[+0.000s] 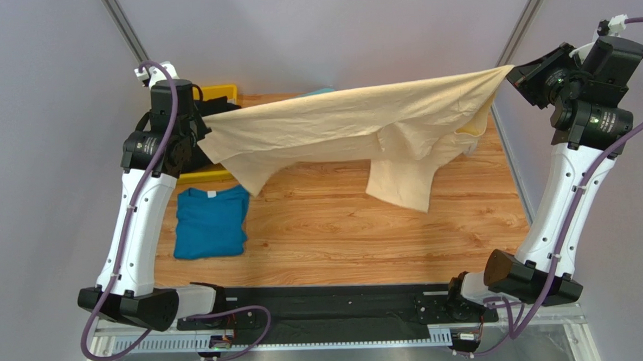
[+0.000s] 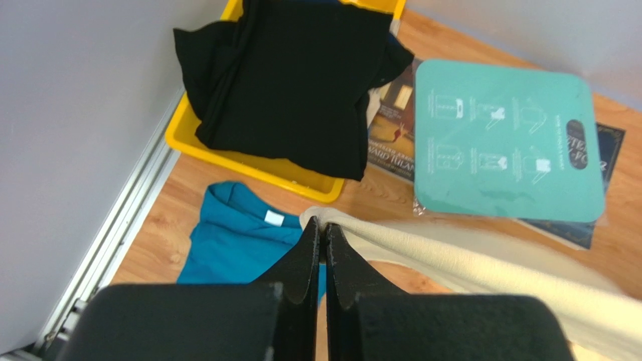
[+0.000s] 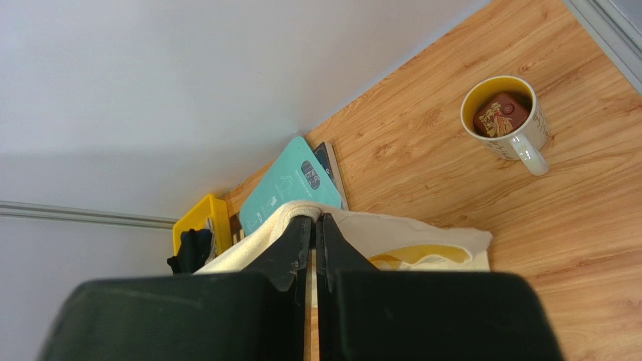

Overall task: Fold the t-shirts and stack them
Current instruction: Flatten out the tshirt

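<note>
**CREAM T-SHIRT HELD ALOFT BETWEEN BOTH ARMS**

**Top view:** Cream t-shirt (image 1: pixel 347 126) is stretched in the air over the far half of the table (image 1: pixel 343 228), spanning L to R. Left gripper (image 1: pixel 203 130) pinches its L end and right gripper (image 1: pixel 509 73) its R end. A sleeve and the lower cloth hang slack at mid-span. Teal-blue t-shirt (image 1: pixel 211 222) lies folded on the table near the L edge, approx. mid-depth. Yellow bin (image 1: pixel 219 93) sits at the far-L corner, partly hidden by the arm.

**L wrist view:** Left gripper jaws are fully closed, w/ the cream cloth edge nipped at the tips. Black t-shirts (image 2: pixel 294 83) are heaped in the bin, draping over its rim. Teal board (image 2: pixel 509 143) w/ white print lies flat beside the bin, atop a book (image 2: pixel 388 135).

**R wrist view:** Right gripper jaws are closed on a cream fold. Mug (image 3: pixel 527 139), yellow inside, stands upright on the table near an edge, w/ a brown item (image 3: pixel 501 114) in it.
</note>
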Motion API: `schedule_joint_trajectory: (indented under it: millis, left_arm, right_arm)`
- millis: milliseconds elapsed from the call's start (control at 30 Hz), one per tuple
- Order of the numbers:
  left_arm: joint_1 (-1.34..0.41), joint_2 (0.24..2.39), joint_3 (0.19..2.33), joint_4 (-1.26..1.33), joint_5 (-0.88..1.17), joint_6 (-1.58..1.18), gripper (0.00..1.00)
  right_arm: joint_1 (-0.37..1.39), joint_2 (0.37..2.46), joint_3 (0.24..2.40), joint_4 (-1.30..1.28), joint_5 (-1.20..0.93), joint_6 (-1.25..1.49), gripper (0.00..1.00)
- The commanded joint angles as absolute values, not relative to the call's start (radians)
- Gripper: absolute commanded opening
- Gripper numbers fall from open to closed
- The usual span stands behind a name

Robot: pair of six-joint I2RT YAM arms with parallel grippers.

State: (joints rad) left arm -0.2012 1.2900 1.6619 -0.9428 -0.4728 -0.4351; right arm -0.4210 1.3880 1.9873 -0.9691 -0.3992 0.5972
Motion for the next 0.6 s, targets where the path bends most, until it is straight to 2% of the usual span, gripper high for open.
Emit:
schedule_joint_trajectory:
  millis: [0, 267, 567]
  left_arm:
    - [-0.184, 1.282, 1.721, -0.899, -0.499, -0.431, 0.0]
    - [-0.184, 1.313, 1.845, -0.867, -0.457, -0.393, 0.0]
    - [-0.187, 1.243, 1.901, -0.83, -0.364, -0.393, 0.0]
  right_arm:
    - [-0.436, 1.368, 2.052, -0.904, -0.339, 0.578, 0.0]
    - [-0.434, 1.287, 2.059, -0.904, -0.357, 0.575, 0.0]
    - [-0.405, 1.053, 1.951, -0.931, -0.301, 0.557, 0.0]
